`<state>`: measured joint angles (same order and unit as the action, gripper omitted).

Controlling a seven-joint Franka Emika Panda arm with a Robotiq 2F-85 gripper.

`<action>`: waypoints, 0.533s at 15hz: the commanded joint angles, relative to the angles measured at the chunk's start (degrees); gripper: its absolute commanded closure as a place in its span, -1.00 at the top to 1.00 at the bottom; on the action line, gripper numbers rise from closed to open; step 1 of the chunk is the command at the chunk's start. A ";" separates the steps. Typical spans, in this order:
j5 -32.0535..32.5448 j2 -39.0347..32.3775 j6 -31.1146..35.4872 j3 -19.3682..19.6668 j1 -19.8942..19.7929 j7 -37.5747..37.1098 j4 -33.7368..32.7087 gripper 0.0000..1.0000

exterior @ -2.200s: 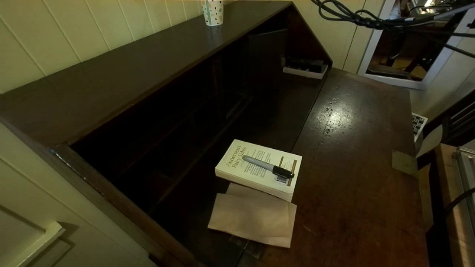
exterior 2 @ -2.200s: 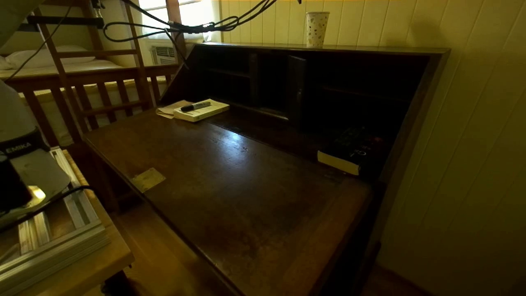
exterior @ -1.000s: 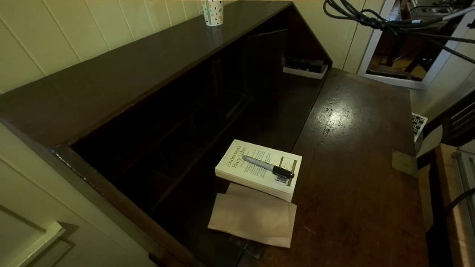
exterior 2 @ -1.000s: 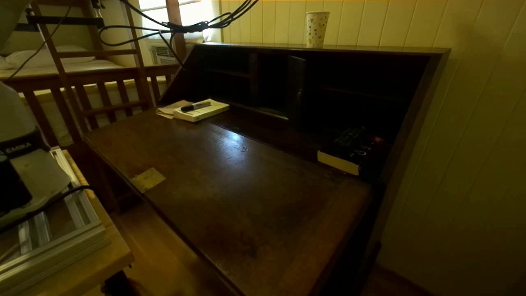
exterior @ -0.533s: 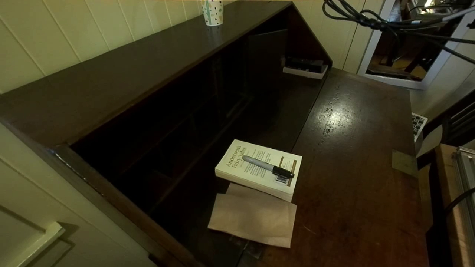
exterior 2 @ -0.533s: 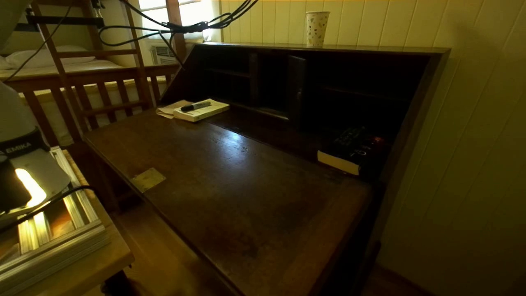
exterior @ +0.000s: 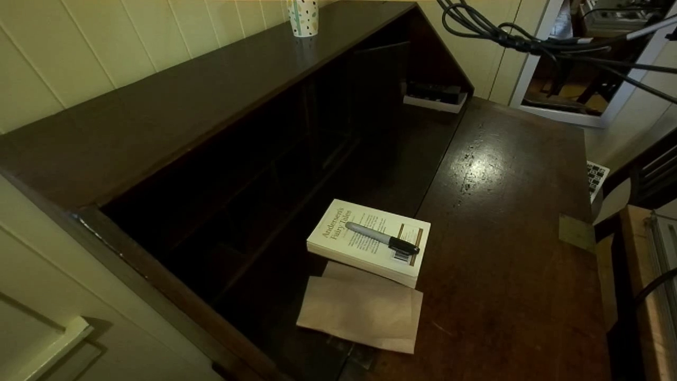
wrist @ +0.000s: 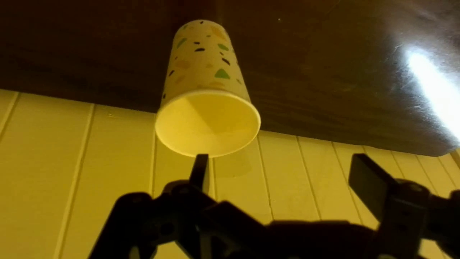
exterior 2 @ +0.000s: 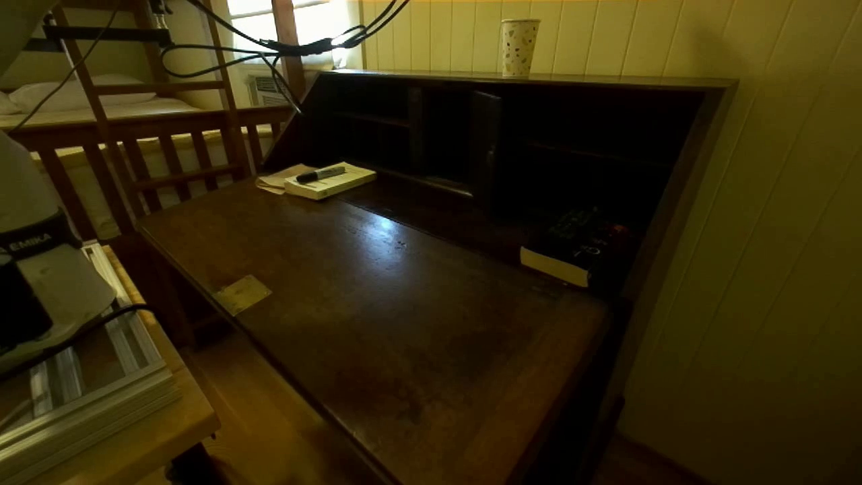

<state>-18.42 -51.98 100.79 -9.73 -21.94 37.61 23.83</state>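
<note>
The black fingers stand wide apart in the wrist view.

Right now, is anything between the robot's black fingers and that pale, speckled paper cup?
Nothing visible: in the wrist view, no object separates the parted black fingers from the pale, speckled paper cup. One fingertip meets its rim in the image; contact can't be told.

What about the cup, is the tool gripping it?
No, in the wrist view the tool stands open, the cup not clamped in its jaws.
</note>
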 commanded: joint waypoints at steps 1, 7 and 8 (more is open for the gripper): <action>2.36 0.98 -3.18 1.81 1.28 -8.34 0.51 1.00; 5.71 2.46 -10.14 3.59 3.84 -12.73 0.86 1.00; 7.34 2.82 -11.81 4.43 4.62 -12.43 0.94 1.00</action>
<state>-15.31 -51.37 93.81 -7.72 -19.32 26.95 23.79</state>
